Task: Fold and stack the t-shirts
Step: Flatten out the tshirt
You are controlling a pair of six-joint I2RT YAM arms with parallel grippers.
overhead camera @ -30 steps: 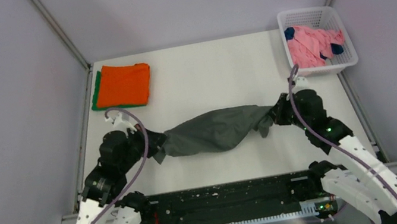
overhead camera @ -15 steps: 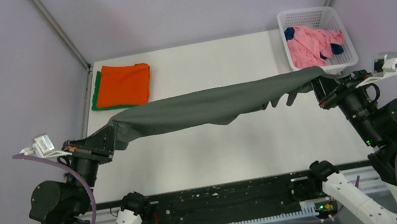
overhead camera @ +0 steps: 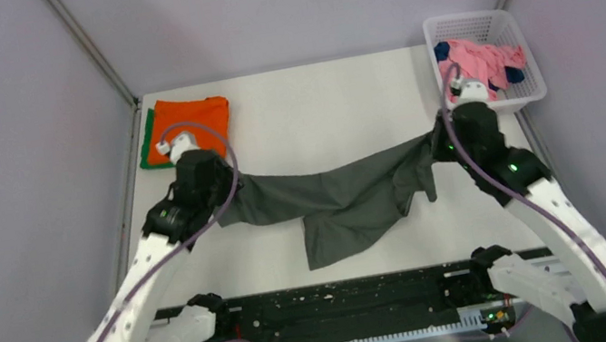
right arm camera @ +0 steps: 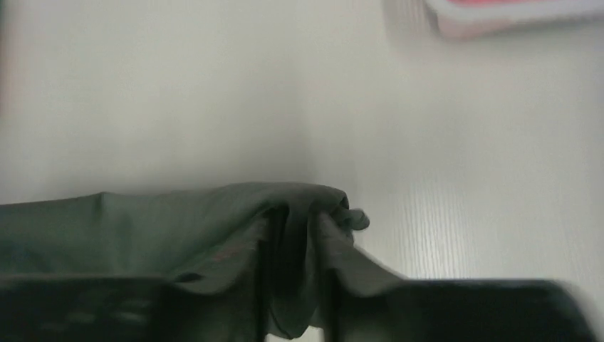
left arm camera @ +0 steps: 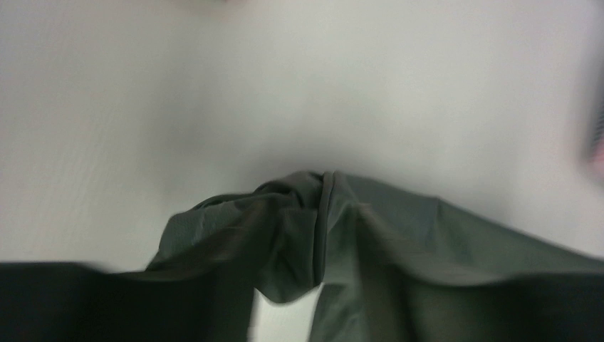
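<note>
A dark olive-grey t-shirt (overhead camera: 331,199) hangs stretched across the middle of the table between my two grippers. Its loose lower part spreads on the table toward the near edge. My left gripper (overhead camera: 215,205) is opening at the shirt's left end. In the left wrist view the cloth (left arm camera: 399,242) bunches into a pleat between the blurred dark fingers (left arm camera: 85,299). My right gripper (overhead camera: 436,150) is starting to open at the right end, and a gathered fold (right arm camera: 178,221) sits between its fingers (right arm camera: 463,310). A folded orange t-shirt (overhead camera: 193,126) lies on a green one (overhead camera: 149,148) at the far left.
A white lattice basket (overhead camera: 491,107) stands at the far right corner, just behind my right gripper. It holds a crumpled pink t-shirt (overhead camera: 476,65) and a navy one (overhead camera: 443,50). Grey walls close in the table on three sides.
Half a second ago both arms held the shirt high and taut. They have since swung down and inward, and the shirt's lower part now lies on the table.
</note>
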